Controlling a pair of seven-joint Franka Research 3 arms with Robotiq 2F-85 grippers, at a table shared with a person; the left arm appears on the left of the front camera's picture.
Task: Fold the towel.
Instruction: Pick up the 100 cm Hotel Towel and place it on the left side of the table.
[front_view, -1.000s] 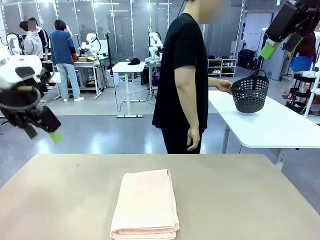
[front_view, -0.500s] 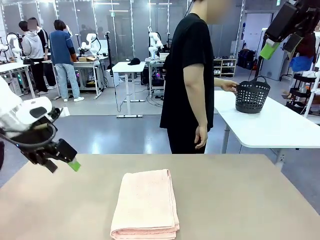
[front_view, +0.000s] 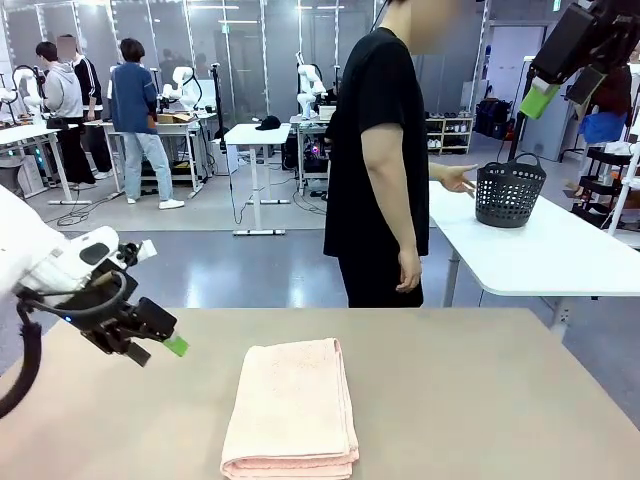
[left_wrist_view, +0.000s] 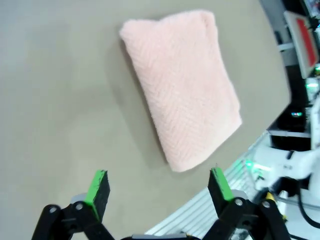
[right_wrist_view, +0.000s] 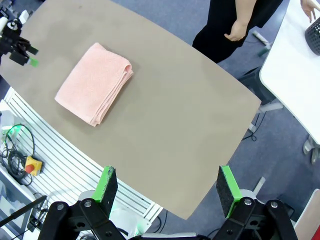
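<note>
Hovering Grippers, Folded Towel on Table

Hovering above the table's left portion, the left gripper (front_view: 172, 343) is fully spread, with its two green-padded fingers well apart and nothing between them. In the left wrist view, the left gripper (left_wrist_view: 159, 187) shows both green pads (left_wrist_view: 98, 186) standing wide over bare tabletop, touching neither the table nor the cloth. The pale salmon-pink terry cloth towel with a herringbone weave (left_wrist_view: 182, 87) lies ahead of the fingers, apart from them.

The right gripper (front_view: 545, 95) is raised high at the upper right of the front view, away from the table surface. In the right wrist view, the right gripper (right_wrist_view: 167, 192) is likewise spread to full width and holds nothing; its green pads (right_wrist_view: 106, 185) frame a high view down onto the table.

The towel (front_view: 292, 405) rests flat on the beige rectangular table (front_view: 480, 400), near the robot's edge and roughly at the middle of the table's width. It is already folded into a narrow rectangular stack, with layered edges visible at its near end. In the right wrist view the towel (right_wrist_view: 94, 82) lies toward one end of the table (right_wrist_view: 190, 130), with the left gripper (right_wrist_view: 31, 61) just beside that end.

A person in a black short-sleeved shirt (front_view: 380, 150) stands at the far side of the table, turned toward a white side table (front_view: 540, 250). One hand (front_view: 458, 178) is extended near a dark perforated basket (front_view: 510, 190) standing upright on that side table.
</note>
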